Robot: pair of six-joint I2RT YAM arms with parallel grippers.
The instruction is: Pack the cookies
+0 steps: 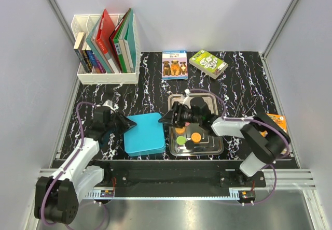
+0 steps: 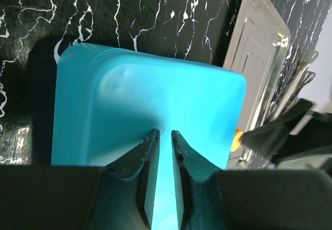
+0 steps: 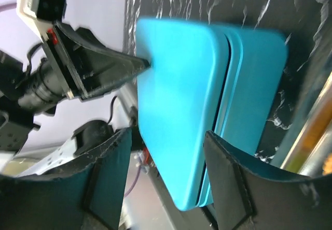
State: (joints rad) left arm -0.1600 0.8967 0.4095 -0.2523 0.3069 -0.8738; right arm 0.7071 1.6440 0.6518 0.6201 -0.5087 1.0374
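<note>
At lower centre, the left pincer (image 2: 163,135) is nearly shut at the edge of a teal box (image 1: 145,134).
Beside it the right pincer (image 3: 166,137) is gaping open, its arm half-hiding the cookies (image 1: 196,137).

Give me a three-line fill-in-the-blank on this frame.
The turquoise box has at its edge the nearly shut ___ gripper.
The right gripper has its jaws ___.
Besides orange and black cookies, the metal tray holds one that is ___.
Missing: left, open, green.
</note>
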